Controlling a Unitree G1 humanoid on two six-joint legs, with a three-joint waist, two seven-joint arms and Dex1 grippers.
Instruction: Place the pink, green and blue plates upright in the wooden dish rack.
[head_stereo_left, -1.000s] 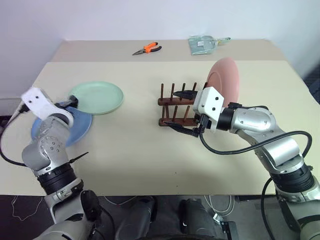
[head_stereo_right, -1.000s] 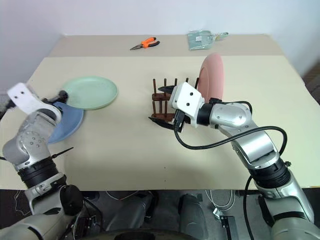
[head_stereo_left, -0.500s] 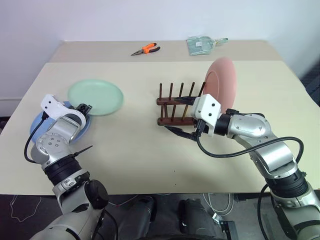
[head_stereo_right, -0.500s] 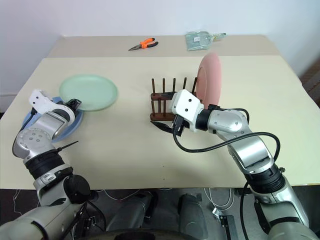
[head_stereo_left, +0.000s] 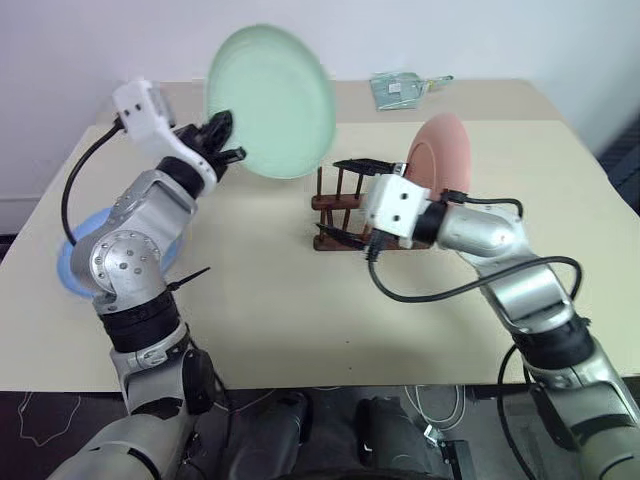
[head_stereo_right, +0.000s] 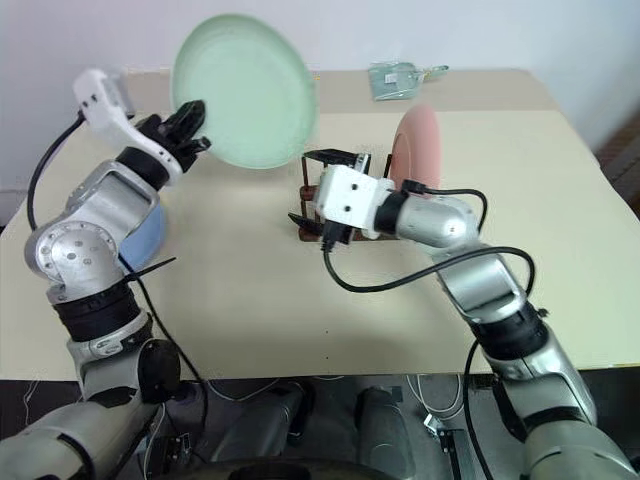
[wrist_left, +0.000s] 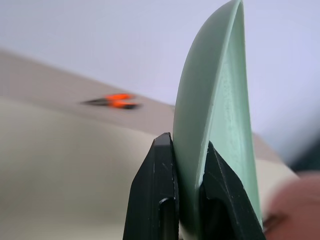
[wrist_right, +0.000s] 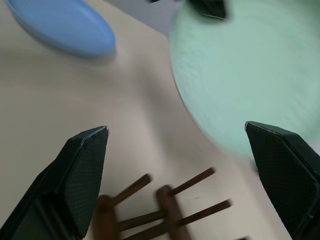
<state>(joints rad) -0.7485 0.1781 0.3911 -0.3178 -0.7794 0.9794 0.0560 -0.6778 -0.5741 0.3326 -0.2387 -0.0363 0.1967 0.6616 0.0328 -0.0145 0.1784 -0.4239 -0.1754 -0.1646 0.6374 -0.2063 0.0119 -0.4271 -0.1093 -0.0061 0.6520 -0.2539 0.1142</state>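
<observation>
One plate, the pink plate (head_stereo_left: 442, 150), stands racked; left gripper (head_stereo_left: 222, 140) jaws clamp the green plate (head_stereo_left: 272, 100) rim; right gripper (head_stereo_left: 345, 200) jaws gape empty; lower it edge-first between free pegs of the wooden dish rack (head_stereo_left: 338, 205).

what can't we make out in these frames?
- Blue plate: mostly hidden behind the left arm in the head views.
- Wooden dish rack: near side covered by the right gripper; pink plate seating unclear.
- Packet at the table's far edge: too small to identify.
- Pliers: blurred in left wrist view.
</observation>
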